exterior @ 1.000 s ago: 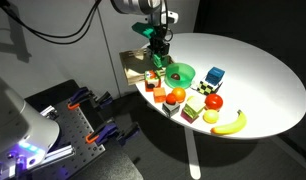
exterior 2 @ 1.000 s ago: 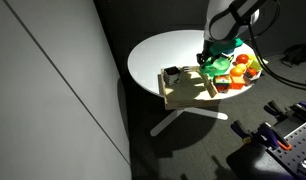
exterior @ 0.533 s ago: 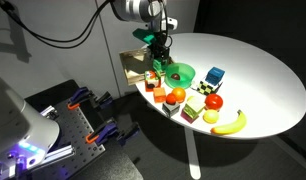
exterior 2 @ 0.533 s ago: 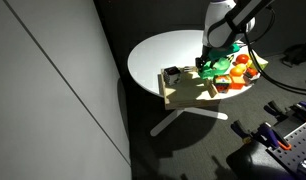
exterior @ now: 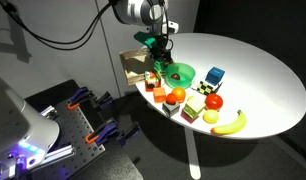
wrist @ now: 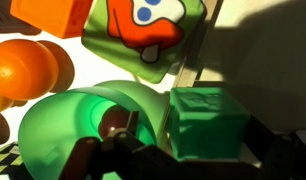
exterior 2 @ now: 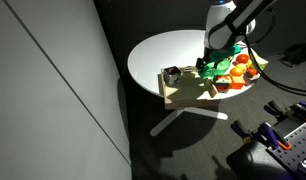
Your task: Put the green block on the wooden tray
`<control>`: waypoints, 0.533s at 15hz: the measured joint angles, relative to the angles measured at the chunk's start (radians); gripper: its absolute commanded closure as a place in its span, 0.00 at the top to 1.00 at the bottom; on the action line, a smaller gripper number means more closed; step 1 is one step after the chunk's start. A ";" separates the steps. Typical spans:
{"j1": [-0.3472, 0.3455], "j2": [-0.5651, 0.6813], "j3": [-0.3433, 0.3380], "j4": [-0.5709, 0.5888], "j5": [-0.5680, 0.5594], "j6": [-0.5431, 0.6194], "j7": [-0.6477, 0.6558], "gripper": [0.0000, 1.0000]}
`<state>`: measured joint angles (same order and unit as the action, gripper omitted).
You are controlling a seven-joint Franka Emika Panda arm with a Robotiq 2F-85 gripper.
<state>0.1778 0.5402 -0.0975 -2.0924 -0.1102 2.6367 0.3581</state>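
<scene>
The green block (wrist: 207,122) lies between my gripper's (wrist: 193,142) two dark fingers, which stand apart wider than the block, so the gripper is open. The block sits at the edge of the round green dish (wrist: 68,125), on a shadowed surface. In both exterior views the gripper (exterior: 158,52) (exterior 2: 211,60) hangs low over the wooden tray (exterior: 133,68) (exterior 2: 186,93), right beside the green dish (exterior: 180,72). The block itself is too small to pick out in the exterior views.
An orange (wrist: 28,68) and a green toy with a cartoon face (wrist: 143,35) lie close by. Toy fruit, a banana (exterior: 229,123) and a blue cube (exterior: 214,76) crowd the round white table (exterior: 263,70). A dark block (exterior 2: 173,74) stands on the tray's far end.
The jaws have gone from shut on the green block to open, letting the block go. The arm has barely shifted.
</scene>
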 measured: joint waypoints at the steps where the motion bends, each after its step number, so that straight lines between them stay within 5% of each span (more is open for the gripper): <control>1: -0.002 -0.001 0.000 0.000 0.001 0.000 0.000 1.00; 8: -0.033 -0.044 0.035 0.000 0.070 -0.003 -0.029 1.00</control>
<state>0.1452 0.4967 -0.0624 -2.0924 -0.0406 2.6336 0.3287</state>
